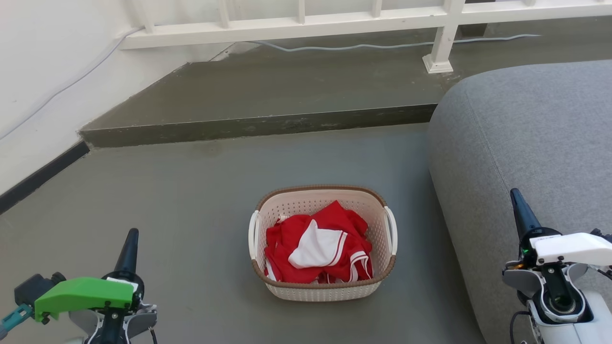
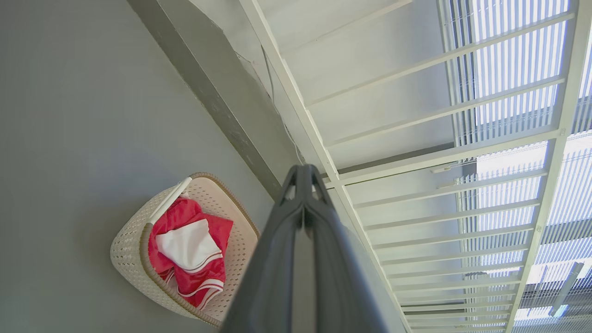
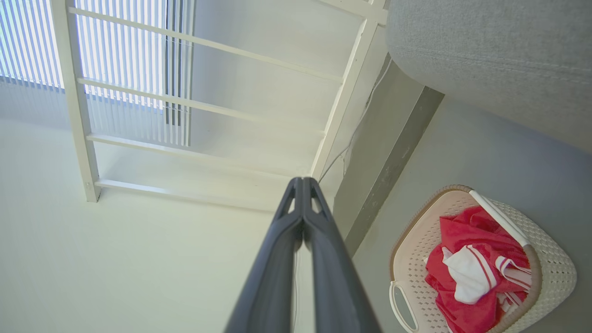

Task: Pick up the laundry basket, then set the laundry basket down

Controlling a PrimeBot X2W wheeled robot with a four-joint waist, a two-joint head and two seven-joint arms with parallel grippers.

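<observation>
At the lower left of the head view your left tool (image 1: 130, 239) and at the lower right your right tool (image 1: 521, 205) both point up the frame, each with its fingers pressed together and holding nothing, as both wrist views confirm. Between them and further up the frame, the laundry basket (image 1: 323, 286) sits on the floor (image 1: 191, 191), long axis across the frame, one white handle facing each arm. Neither arm looks clearly nearer. Red and white clothes (image 1: 318, 243) lie inside.
</observation>
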